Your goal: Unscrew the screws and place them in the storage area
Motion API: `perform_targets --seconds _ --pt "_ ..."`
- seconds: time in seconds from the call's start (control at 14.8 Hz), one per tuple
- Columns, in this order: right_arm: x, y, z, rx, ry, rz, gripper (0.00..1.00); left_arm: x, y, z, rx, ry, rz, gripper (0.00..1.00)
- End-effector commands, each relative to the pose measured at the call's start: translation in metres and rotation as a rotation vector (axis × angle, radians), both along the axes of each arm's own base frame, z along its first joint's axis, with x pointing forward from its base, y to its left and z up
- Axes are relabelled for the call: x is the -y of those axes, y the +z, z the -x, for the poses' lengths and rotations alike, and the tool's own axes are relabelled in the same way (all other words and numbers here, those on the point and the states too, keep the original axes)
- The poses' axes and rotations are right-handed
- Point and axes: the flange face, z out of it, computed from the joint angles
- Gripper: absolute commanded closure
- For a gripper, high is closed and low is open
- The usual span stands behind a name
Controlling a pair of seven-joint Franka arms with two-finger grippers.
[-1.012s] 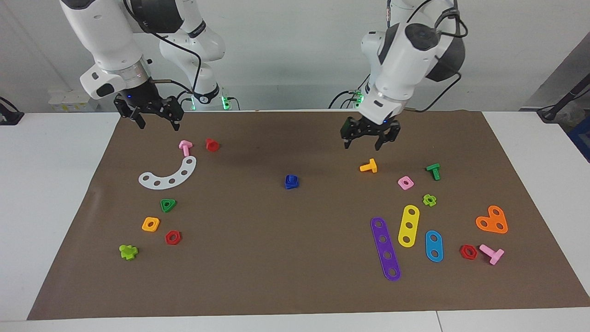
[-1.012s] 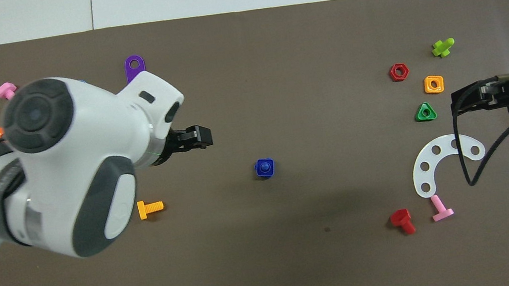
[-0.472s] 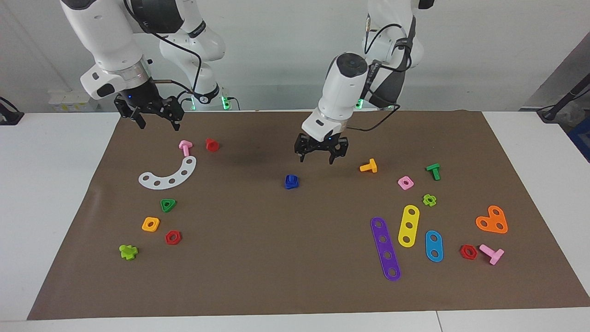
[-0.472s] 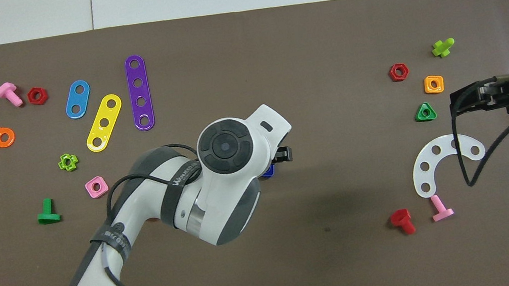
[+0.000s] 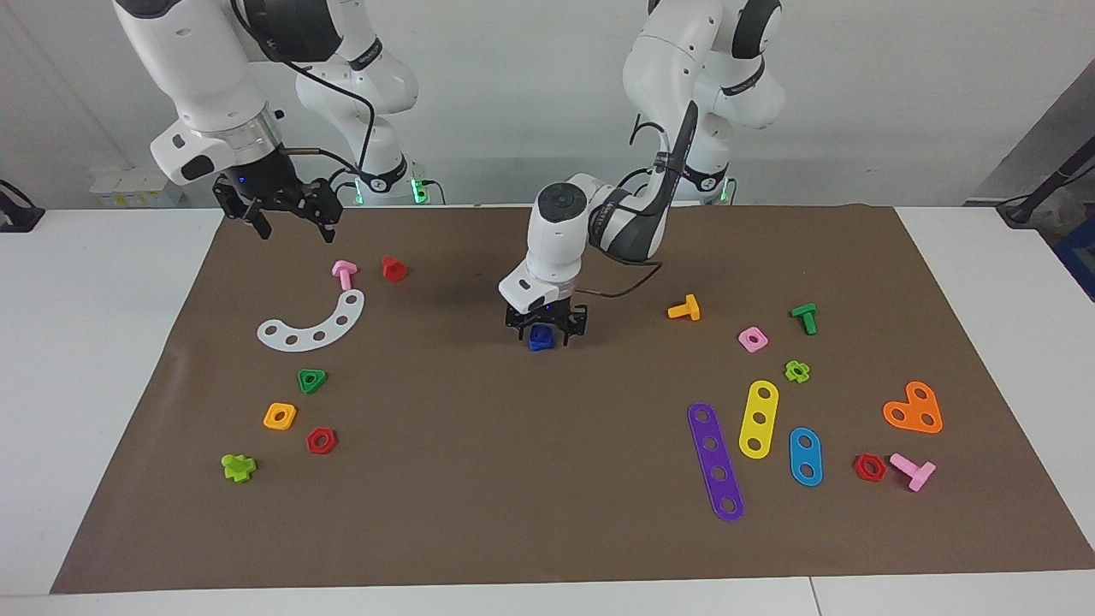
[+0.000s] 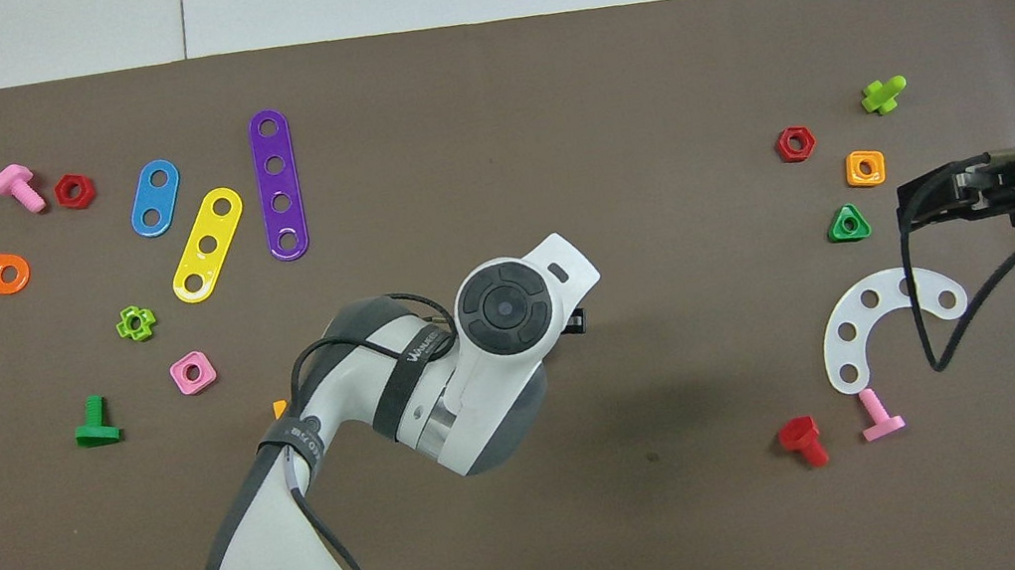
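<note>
A small blue piece (image 5: 540, 340), the screw seated in its blue square nut, stands in the middle of the brown mat (image 5: 547, 513). My left gripper (image 5: 544, 332) is down over it, fingers open and one on each side. In the overhead view the left arm's wrist (image 6: 503, 306) hides the blue piece. The storage area lies toward the right arm's end, around the white curved strip (image 5: 312, 325), which also shows in the overhead view (image 6: 881, 325). My right gripper (image 5: 287, 224) hangs open and empty over the mat's edge by a pink bolt (image 5: 344, 273).
Around the white strip lie a red bolt (image 5: 393, 269), green triangle nut (image 5: 312, 380), orange square nut (image 5: 280, 416), red hex nut (image 5: 321, 441) and lime bolt (image 5: 239, 466). Toward the left arm's end lie an orange bolt (image 5: 684, 308), pink nut (image 5: 753, 340) and coloured strips (image 5: 715, 462).
My left arm swung from over the orange bolt to the middle of the mat and came down around the blue piece. The right arm waits unmoved.
</note>
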Motion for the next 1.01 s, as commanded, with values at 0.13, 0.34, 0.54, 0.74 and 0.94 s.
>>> perform_targets --seconds 0.13,0.34,0.54,0.74,0.94 --pt "0.003 0.002 0.007 0.0 0.023 -0.012 0.0 0.001 -0.001 0.012 0.013 -0.026 -0.024 0.38" --pt "0.003 0.001 0.006 0.0 0.023 -0.01 0.0 0.0 0.004 0.01 0.002 -0.024 -0.033 0.63" --pt "0.007 0.001 0.006 0.005 0.017 -0.01 0.0 0.001 0.027 -0.004 -0.019 -0.012 -0.048 0.87" --pt "0.005 0.001 0.005 0.011 0.018 -0.01 0.0 0.011 0.056 -0.02 -0.061 0.023 -0.066 0.93" --pt "-0.008 -0.001 0.005 0.017 0.028 -0.009 0.0 -0.025 0.089 -0.062 -0.103 0.109 -0.091 0.93"
